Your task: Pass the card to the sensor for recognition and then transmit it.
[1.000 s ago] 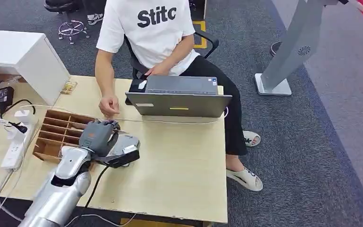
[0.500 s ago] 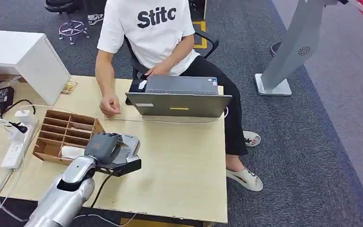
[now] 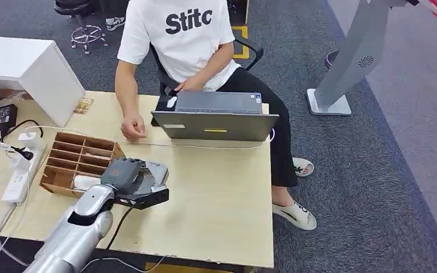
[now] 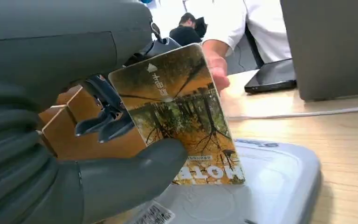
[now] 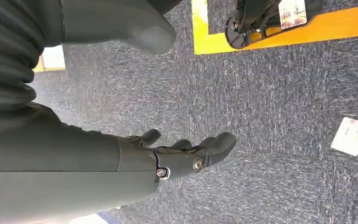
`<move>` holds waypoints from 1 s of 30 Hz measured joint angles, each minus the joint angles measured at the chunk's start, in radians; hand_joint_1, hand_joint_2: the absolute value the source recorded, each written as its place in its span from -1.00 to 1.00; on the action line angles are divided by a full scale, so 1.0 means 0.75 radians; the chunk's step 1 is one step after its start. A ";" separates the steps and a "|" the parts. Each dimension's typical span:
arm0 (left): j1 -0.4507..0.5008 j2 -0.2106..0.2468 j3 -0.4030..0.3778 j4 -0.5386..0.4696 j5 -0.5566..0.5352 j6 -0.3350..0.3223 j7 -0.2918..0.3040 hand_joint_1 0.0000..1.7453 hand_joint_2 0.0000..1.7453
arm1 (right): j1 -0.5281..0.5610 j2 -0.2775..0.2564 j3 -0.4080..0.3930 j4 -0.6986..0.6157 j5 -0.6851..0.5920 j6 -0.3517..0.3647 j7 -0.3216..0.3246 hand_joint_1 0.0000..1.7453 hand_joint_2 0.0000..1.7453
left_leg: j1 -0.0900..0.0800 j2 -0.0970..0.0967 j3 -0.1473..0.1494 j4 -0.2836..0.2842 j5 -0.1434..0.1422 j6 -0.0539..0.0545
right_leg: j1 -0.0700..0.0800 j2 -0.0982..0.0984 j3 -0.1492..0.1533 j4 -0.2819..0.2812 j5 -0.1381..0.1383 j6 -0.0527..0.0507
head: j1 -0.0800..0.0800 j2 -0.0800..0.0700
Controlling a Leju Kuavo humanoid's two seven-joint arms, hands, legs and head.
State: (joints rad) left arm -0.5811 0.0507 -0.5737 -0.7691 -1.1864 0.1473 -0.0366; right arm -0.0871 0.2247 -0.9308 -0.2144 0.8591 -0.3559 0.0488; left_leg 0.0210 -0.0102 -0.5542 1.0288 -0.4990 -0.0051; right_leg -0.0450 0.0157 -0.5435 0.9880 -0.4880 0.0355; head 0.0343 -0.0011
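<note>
**Over the sensor: card held in your left hand, edge down on the reader**

Beneath your left hand [image 3: 126, 174] sits the sensor [image 3: 155, 173], a flat grey reader pad with a dark front edge, on the table [image 3: 222, 193]. Items, taken outward from that hand:

- **Card** [image 4: 179, 112]. Pinched between thumb [image 4: 135, 170] and the dark fingers [image 4: 103, 122], standing near upright, its lower edge at or touching the sensor's [image 4: 270, 182] top face. Judged thin, light, stiff and glossy; likely to slip or pivot if the pinch slackens. You hold it near one lower corner; a grip nearer the middle of the edge would steady it and still leave the rest free for the person to take.
- **Left hand.** Clamped on the card, directly above the sensor.
- **Wooden organiser** [image 3: 74, 162]. Just beside the hand, on the side away from the laptop.
- **Laptop** [image 3: 216, 125]. Beyond the hand, across the table, with a thin white cable between.
- **Person's hand** [image 3: 131, 128]. Resting on the table beyond the hand, near the organiser's far corner; the likely receiver.
- **Right hand** [image 5: 186, 156]. Hanging over grey carpet, fingers apart, holding nothing.

Hard to make out: from the head view your hand covers the card entirely. The thumb hides the card's lower corner, so actual contact with the sensor cannot be confirmed. No indicator light is legible; whether the card has registered cannot be told.
</note>
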 joint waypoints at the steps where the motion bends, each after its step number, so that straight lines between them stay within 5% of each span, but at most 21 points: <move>1: -0.010 0.006 0.000 -0.001 0.010 0.001 0.000 1.00 1.00 | 0.000 0.000 0.000 0.000 0.003 0.000 0.000 -1.00 1.00 | 0.000 0.000 0.000 0.000 0.000 0.000 | 0.000 0.000 0.000 0.000 0.000 0.000 | -0.001 0.000; 15: -0.086 0.045 0.001 -0.049 0.007 0.007 0.029 1.00 1.00 | 0.001 0.000 0.001 0.000 0.020 0.000 -0.002 -1.00 1.00 | 0.000 -0.001 -0.001 0.000 0.001 0.001 | 0.000 -0.001 0.000 0.000 0.000 0.000 | -0.001 0.000; 30: -0.410 0.218 0.068 -0.334 -0.100 -0.003 0.094 1.00 1.00 | 0.002 0.000 0.001 0.001 0.071 -0.006 0.014 -1.00 1.00 | 0.000 -0.001 -0.001 0.000 0.001 0.001 | 0.000 -0.001 0.000 0.001 0.001 0.000 | 0.000 0.000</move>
State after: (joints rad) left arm -0.8888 0.2144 -0.5230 -1.0193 -1.2612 0.1454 0.0340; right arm -0.0853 0.2247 -0.9304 -0.2140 0.9121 -0.3601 0.0595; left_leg 0.0211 -0.0111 -0.5551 1.0288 -0.4984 -0.0046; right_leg -0.0450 0.0149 -0.5438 0.9888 -0.4876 0.0355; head 0.0343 -0.0011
